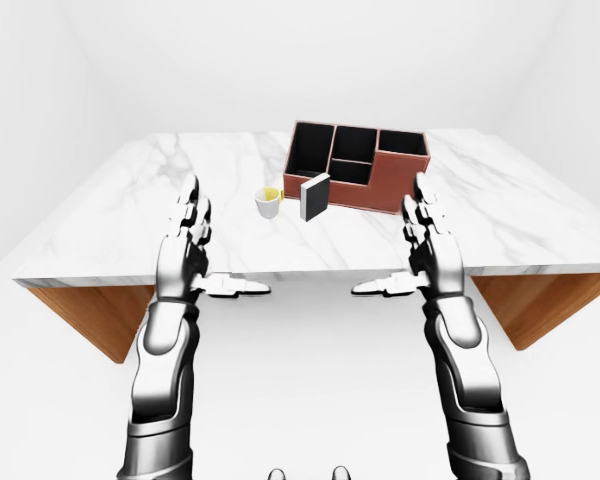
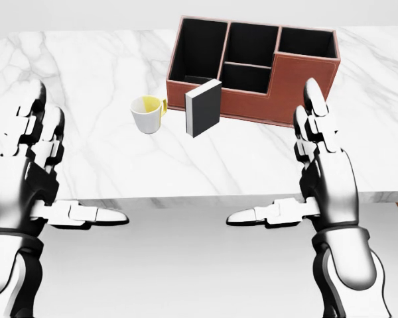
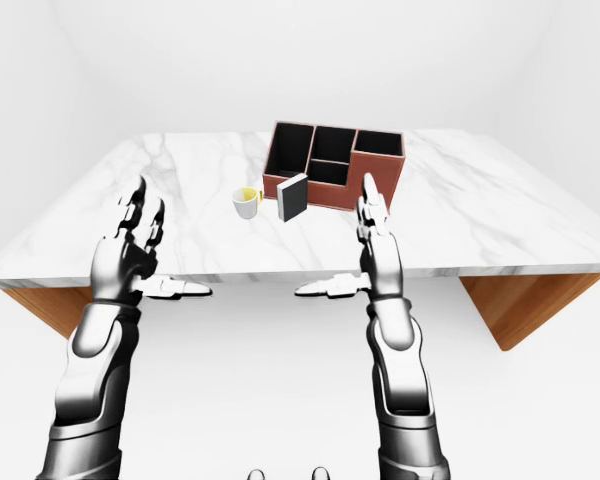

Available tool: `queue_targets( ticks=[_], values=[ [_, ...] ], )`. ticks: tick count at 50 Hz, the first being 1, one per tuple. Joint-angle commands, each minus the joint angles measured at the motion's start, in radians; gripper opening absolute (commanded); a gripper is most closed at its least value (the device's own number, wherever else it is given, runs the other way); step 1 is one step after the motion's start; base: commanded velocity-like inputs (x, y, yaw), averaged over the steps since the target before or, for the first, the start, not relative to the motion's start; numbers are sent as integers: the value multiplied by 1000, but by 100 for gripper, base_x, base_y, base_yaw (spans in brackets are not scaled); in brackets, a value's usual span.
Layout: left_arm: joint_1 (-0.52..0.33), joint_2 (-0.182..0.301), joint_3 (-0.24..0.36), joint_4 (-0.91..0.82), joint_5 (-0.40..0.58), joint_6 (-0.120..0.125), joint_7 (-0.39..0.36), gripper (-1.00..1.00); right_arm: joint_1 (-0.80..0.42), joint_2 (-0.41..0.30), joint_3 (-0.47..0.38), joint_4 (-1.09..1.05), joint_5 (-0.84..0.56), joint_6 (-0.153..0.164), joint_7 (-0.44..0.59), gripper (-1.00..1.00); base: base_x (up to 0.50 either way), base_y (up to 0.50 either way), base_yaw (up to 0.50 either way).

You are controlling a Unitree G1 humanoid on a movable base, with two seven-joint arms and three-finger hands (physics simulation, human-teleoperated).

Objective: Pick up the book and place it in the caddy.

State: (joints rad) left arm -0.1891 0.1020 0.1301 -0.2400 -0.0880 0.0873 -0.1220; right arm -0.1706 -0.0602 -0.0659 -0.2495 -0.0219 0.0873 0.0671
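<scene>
A dark book [image 2: 203, 108] with a white page edge stands upright on the marble table [image 2: 86, 73], just in front of the caddy's left part. The brown leather caddy [image 2: 298, 83] has several black compartments, all showing empty, and sits at the top right of the head view. My left hand [image 2: 56, 172] is open at the left, fingers spread upward and thumb pointing inward, well short of the book. My right hand [image 2: 282, 162] is open too, below the caddy's tall wall and to the right of the book. Neither hand touches anything.
A white mug [image 2: 148, 114] with a yellow inside and handle stands just left of the book. The table's near edge [image 2: 186, 197] runs across the head view at thumb height. Wooden table sides [image 1: 540, 305] show in the eye views.
</scene>
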Motion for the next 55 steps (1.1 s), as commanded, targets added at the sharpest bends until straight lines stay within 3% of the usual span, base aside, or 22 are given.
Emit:
queue_targets(
  ticks=[1,16,26,36,47,49,55],
  values=[
    [-54,23,29,-81,-41,0,12,100,-73,-9,1,-146,-7,0,0,100,0,0,0],
    [-69,38,36,-89,-60,0,30,100,-104,-24,4,-221,-15,0,19,100,0,0,0],
    [-67,33,30,-55,-46,0,27,100,-94,-8,7,-228,-33,0,28,100,0,48,0],
    [-55,29,22,-40,-31,0,23,100,-96,-11,4,-189,-72,0,-15,100,0,0,0],
    [-53,27,22,-6,-21,0,20,100,-62,-7,29,-230,-73,0,49,100,-9,0,-9],
    [-51,26,23,-10,-22,0,20,100,-81,-2,20,-209,-102,0,9,100,-32,1,-49],
    [-50,26,26,2,-27,0,19,100,-69,4,41,-209,-107,0,36,100,-11,-8,-8]
  ],
)
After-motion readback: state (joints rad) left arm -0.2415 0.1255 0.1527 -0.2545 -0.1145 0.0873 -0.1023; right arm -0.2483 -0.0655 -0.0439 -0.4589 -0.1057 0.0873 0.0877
